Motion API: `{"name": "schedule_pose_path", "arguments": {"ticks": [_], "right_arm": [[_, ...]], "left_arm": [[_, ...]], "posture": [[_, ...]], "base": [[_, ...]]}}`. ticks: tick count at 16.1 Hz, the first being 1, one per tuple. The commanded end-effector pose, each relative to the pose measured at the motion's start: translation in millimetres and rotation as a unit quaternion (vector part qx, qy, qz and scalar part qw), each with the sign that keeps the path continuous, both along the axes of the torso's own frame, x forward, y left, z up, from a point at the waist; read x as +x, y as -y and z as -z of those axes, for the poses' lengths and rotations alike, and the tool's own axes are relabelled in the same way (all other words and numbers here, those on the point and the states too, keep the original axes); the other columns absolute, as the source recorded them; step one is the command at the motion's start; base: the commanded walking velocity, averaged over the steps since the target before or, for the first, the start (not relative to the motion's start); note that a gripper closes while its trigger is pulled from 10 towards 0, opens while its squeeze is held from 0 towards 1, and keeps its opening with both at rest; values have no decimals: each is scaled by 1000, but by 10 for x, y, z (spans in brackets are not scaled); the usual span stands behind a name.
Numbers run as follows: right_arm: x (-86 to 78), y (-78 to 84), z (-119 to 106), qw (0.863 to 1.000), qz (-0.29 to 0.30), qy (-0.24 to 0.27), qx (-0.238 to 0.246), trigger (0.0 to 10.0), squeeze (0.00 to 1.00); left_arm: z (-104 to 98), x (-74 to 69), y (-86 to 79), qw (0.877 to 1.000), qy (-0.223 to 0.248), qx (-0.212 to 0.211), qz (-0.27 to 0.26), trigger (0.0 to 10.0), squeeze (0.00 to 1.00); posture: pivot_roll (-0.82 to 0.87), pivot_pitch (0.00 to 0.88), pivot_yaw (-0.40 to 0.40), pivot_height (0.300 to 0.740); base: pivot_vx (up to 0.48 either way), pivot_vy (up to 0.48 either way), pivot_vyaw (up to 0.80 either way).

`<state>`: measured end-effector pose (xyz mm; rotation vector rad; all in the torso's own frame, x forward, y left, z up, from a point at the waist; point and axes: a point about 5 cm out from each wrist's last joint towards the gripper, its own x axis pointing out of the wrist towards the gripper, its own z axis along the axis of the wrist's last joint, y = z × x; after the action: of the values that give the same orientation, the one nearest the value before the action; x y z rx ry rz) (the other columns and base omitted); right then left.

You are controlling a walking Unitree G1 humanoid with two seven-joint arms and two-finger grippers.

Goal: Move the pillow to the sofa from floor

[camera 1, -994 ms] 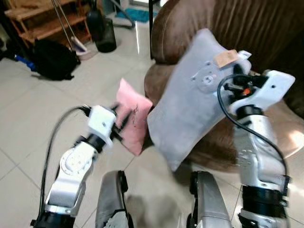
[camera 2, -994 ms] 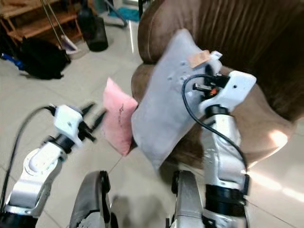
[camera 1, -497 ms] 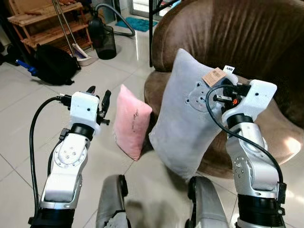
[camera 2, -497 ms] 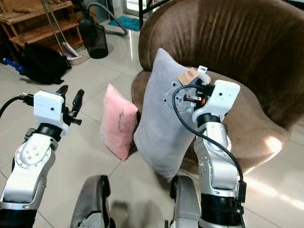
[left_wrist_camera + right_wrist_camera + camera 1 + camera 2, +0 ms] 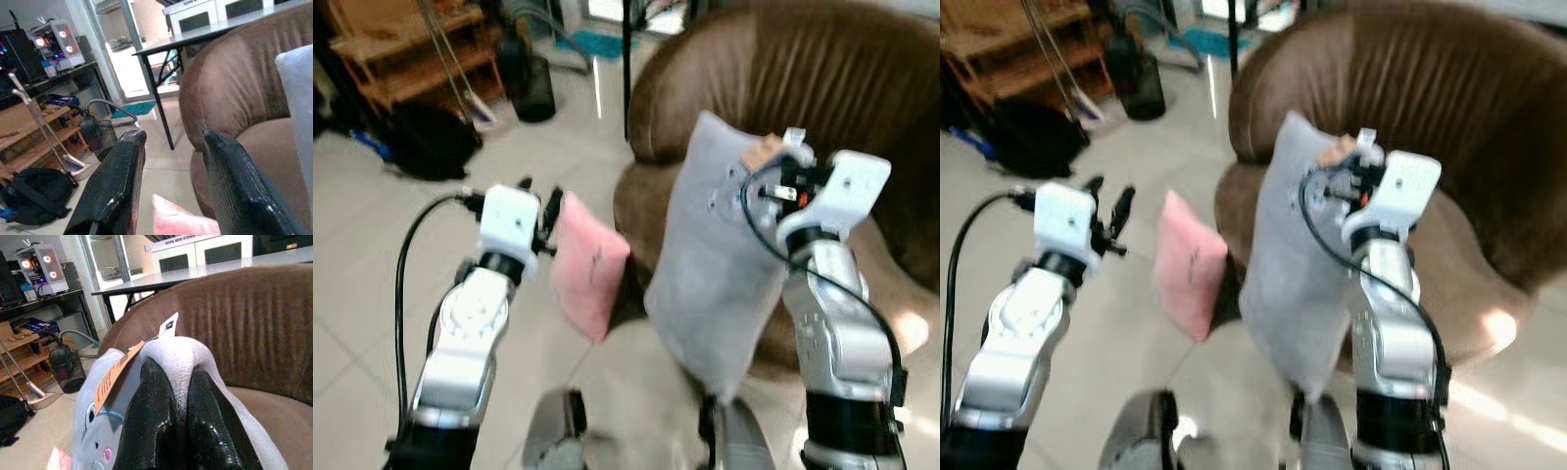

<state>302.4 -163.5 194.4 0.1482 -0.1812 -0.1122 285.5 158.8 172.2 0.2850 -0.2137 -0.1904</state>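
Since half a second ago the grey pillow (image 5: pixel 724 264) has been raised a little and turned more edge-on toward the brown sofa (image 5: pixel 822 108), and the whole head view has shifted and blurred, so part of that change is owed to the camera. The pillow is held by its top corner, where an orange tag (image 5: pixel 113 373) and a white label (image 5: pixel 167 326) are attached, with the right gripper (image 5: pixel 177 396) pinched tight on a fold of the fabric. It hangs clear of the tiled floor (image 5: pixel 372 264), its lower end in front of the sofa's seat edge and its upper part above the seat. The left gripper (image 5: pixel 171 147) is seen with its fingers parted and nothing between them, raised near a pink pillow (image 5: pixel 590 266) that leans on the floor against the sofa's front. The carrying step appears to be in hand, with placing not yet done. The next move is judged to call for the pillow being lifted further over the seat edge and brought above the cushion before the grip is released, so that it is not dropped back to the floor.
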Motion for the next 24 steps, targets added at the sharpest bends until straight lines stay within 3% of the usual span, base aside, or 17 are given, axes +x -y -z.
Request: {"name": "schedule_pose_path", "arguments": {"ticks": [1, 5, 10, 15, 24], "right_arm": [[-9, -11, -197, 999, 1, 45, -2, 10000, 0], [-12, -36, -226, 999, -3, 52, 1, 10000, 0], [-26, 3, -187, 999, 2, 45, 4, 10000, 0], [-43, -44, -36, 1000, -17, 13, 6, 10000, 0], [-45, -52, -3, 1000, -22, 5, 1, 10000, 0]], "left_arm": [[-26, 12, -14, 1000, 4, 5, 0, 10000, 0], [-37, 27, -17, 1000, 8, 10, 3, 10000, 0], [-20, 21, 6, 1000, 5, 4, 19, 10000, 0], [-7, 12, 33, 999, 4, -3, 32, 10000, 0], [27, -9, 48, 999, -1, -4, 38, 10000, 0]], "posture": [[-32, 1, 28, 700], [-34, 9, 29, 740], [-38, 16, 31, 740], [-43, 18, 32, 740], [-45, 24, 31, 740]], "base": [[0, 0, 0], [0, 0, 0], [0, 0, 0], [312, 0, 0], [347, 0, -615]]}}
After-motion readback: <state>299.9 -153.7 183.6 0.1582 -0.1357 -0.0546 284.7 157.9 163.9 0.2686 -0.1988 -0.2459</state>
